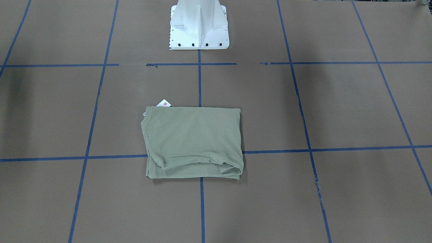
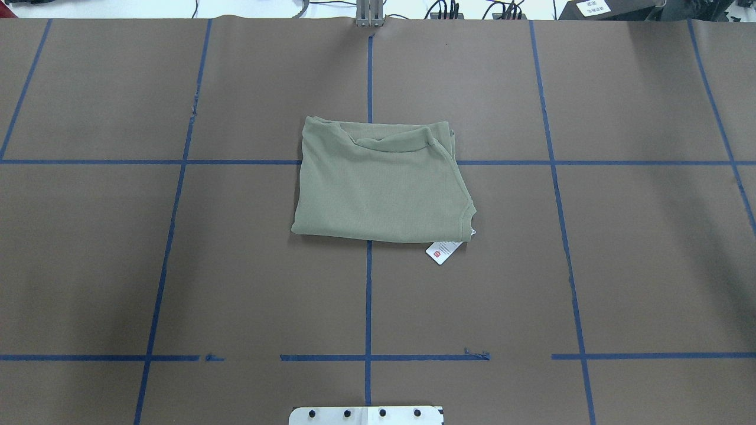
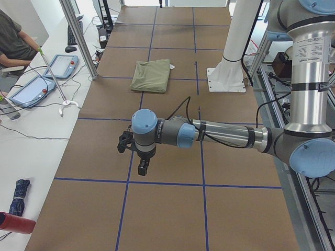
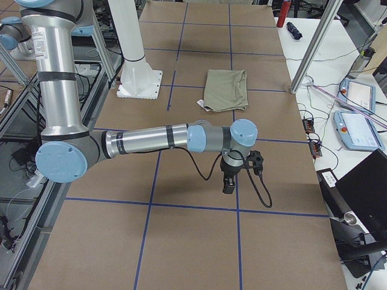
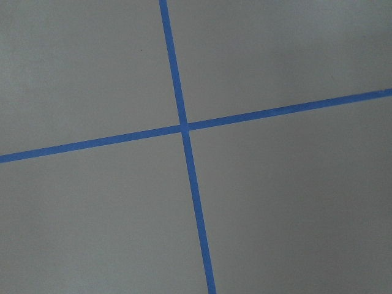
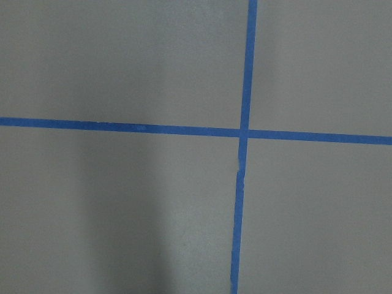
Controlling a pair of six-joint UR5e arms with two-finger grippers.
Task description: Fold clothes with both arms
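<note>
L gripper (image 3: 142, 167) hangs over bare table (image 2: 118, 265), fingers down; apart or together, can't tell. R gripper (image 4: 228, 183) likewise, can't tell. Shirt (image 2: 378, 189) lies farther off, well apart from both, folded to a rectangle mid-table before pedestal (image 1: 199, 23), hang tag (image 2: 443, 251) sticking out. Prob. light, soft, floppy knit; pinch corners of a folded edge.

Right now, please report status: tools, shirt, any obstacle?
Left tool, right tool: both away from green shirt, open or shut unclear. Shirt folded, hang tag sticking out. No obstacle seen.
</note>
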